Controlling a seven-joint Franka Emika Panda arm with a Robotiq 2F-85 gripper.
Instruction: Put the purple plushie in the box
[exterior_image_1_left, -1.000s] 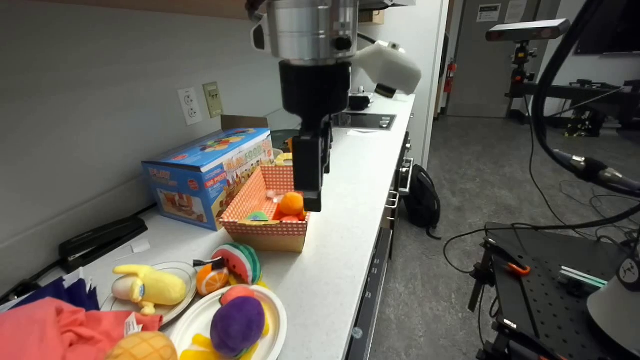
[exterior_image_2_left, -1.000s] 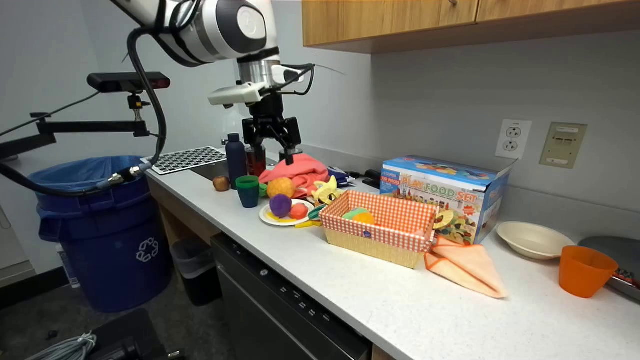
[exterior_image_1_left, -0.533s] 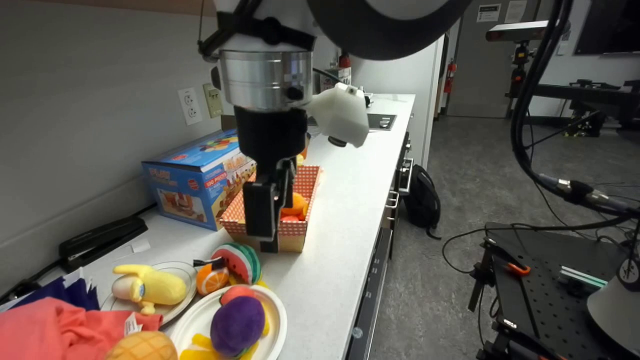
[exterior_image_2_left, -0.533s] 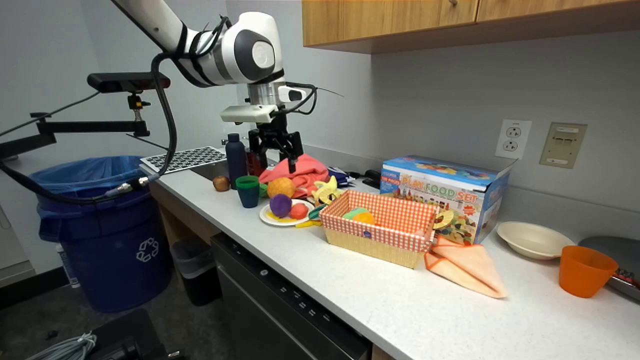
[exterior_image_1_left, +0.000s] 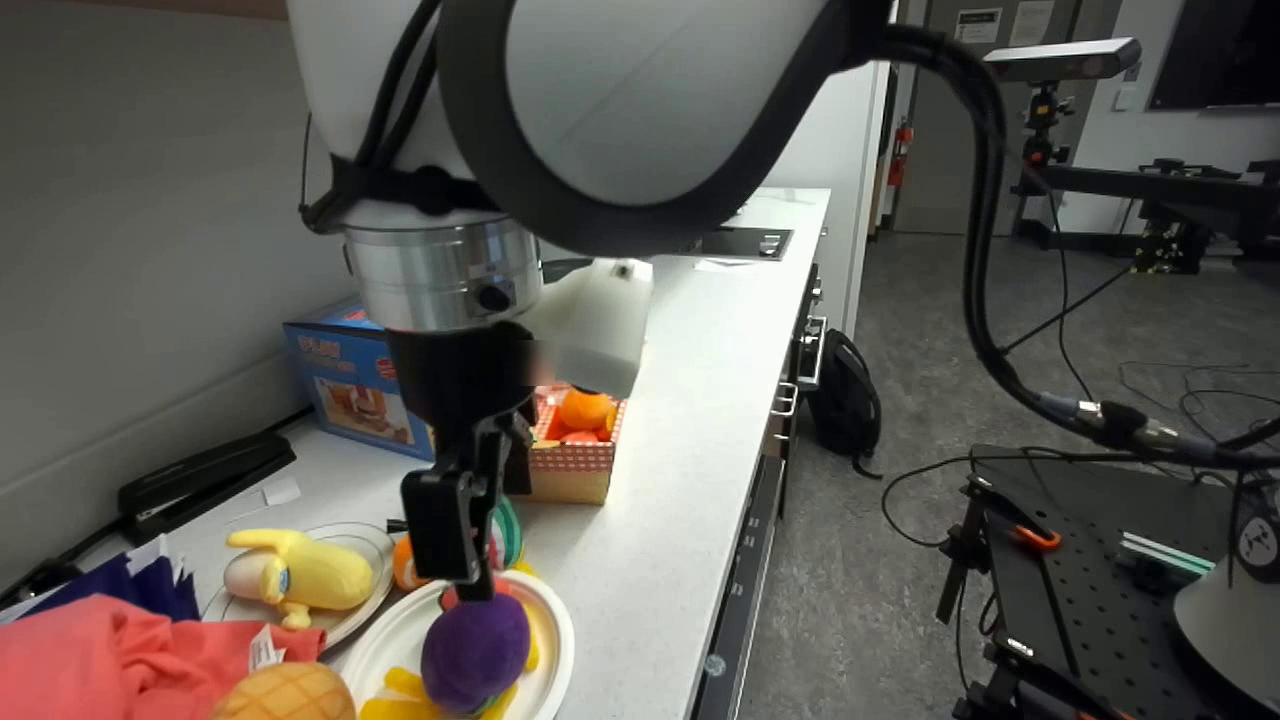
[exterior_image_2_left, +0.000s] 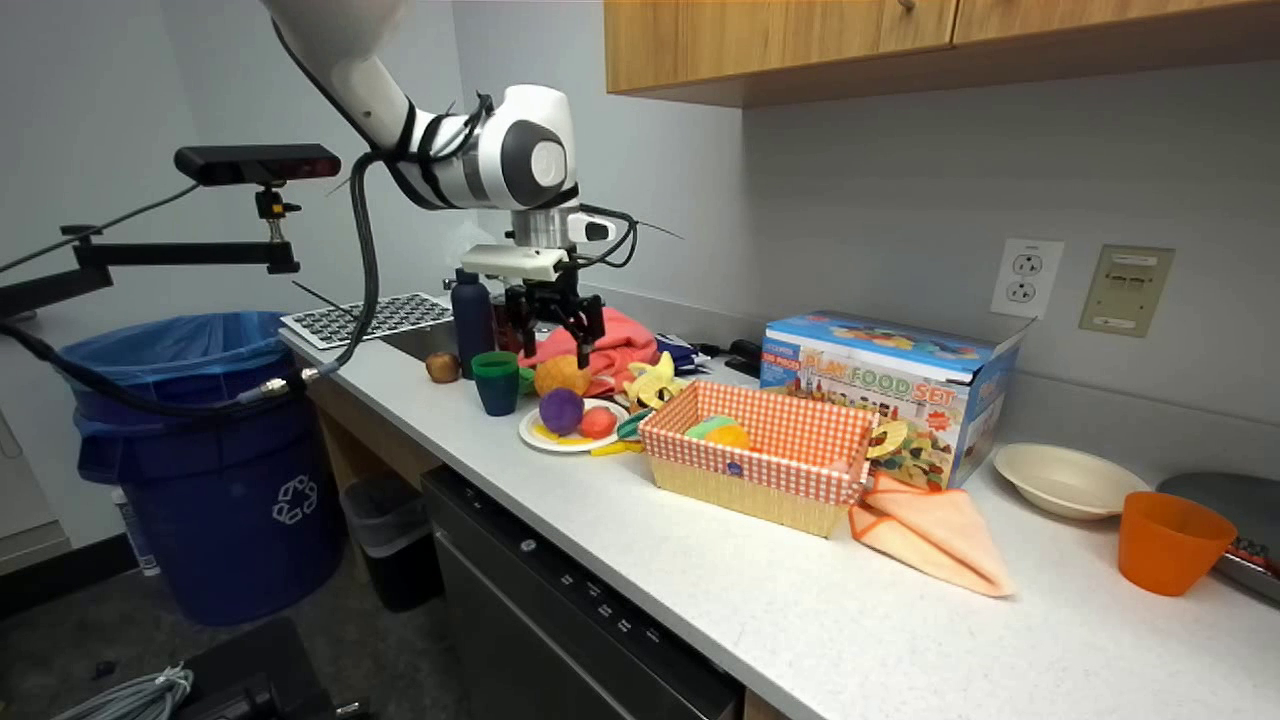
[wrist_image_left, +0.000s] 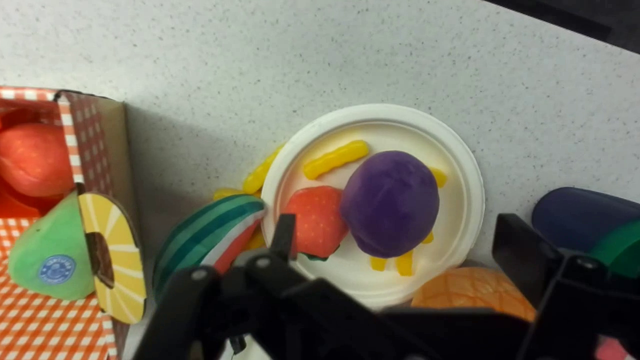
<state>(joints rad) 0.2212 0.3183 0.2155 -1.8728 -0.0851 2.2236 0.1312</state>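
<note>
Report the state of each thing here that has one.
Fingers: wide apart, holding nothing.
Purple plushie: on the white plate, ungripped.
Orange-checked box: open, toys inside.
Dishwasher: shut.
Wooden cabinet doors: closed.
Dark blue water bottle: upright, capped.
Orange cup: upright.
Blue recycling bin: open, lined.
Black wastebasket: open.

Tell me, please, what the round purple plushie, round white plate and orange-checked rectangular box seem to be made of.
Purple plushie: probably fabric, matte, with soft highlights. White plate: perhaps moulded paper, dull, with a stepped rim; plastic is possible. Checked box: likely printed cardboard, matte, with thin, straight-edged walls.
</note>
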